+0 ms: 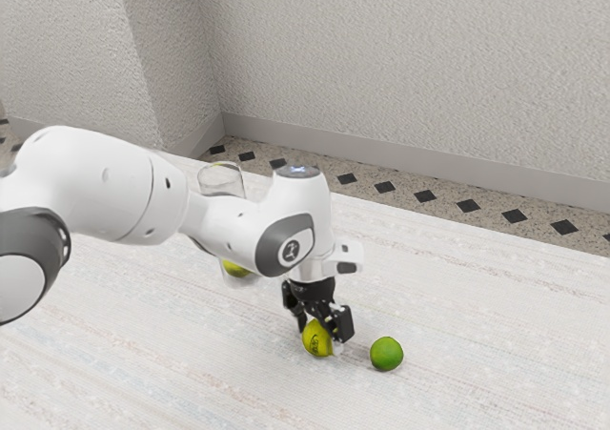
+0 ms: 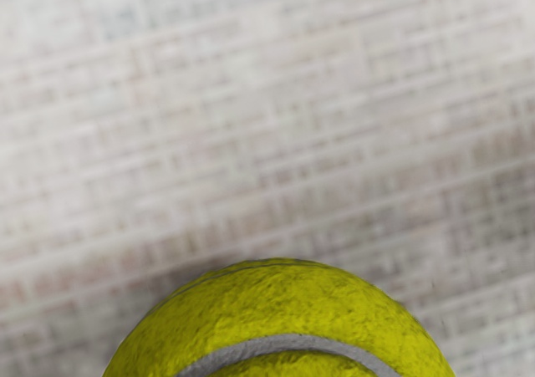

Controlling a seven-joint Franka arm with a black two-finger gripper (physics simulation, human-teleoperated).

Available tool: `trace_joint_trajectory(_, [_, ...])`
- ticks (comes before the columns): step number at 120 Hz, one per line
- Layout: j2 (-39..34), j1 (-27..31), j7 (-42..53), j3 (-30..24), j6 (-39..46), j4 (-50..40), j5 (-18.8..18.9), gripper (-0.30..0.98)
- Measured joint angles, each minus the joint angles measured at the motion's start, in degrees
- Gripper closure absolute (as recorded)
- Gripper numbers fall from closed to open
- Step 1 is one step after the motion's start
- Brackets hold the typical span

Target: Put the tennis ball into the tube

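Note:
In the exterior view, my gripper [image 1: 320,327] is low over the table, right at the yellow-green tennis ball [image 1: 315,338]. The hand partly covers the ball's upper right side. Seen from my hand, the tennis ball [image 2: 284,310] is large, with a grey seam curving across it. A clear tube [image 1: 221,176] stands behind the forearm, which hides its middle. Low in the tube, something yellow-green [image 1: 235,269] shows below the arm. Whether my gripper has a hold on the ball is not clear.
A green lime [image 1: 386,354] lies on the pale table [image 1: 496,354], a short way from the ball toward the exterior view's right. The forearm reaches across in front of the tube.

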Motion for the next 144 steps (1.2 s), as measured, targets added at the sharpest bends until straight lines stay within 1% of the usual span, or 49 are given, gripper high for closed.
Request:
trace_joint_trajectory(32, [0.98, -0.09, 0.48, -0.01, 1.25, -0.30, -1.79, 0.03])
trace_joint_trajectory(62, [0.80, -0.08, 0.70, 0.03, 1.49, -0.22, -2.03, 0.23])
trace_joint_trajectory(96, [-0.02, 0.14, 0.50, 0.14, 1.28, -0.12, -1.69, 0.28])
trace_joint_trajectory(104, [-1.38, 0.03, 0.38, 0.38, 0.62, 0.29, -0.64, 0.31])
trace_joint_trajectory(124, [-6.65, 0.38, -0.64, 3.13, -4.70, 3.75, 5.08, 0.37])
trace_joint_trajectory(144, [-8.20, 2.58, -1.47, 6.32, -12.23, 15.16, 10.73, 0.40])
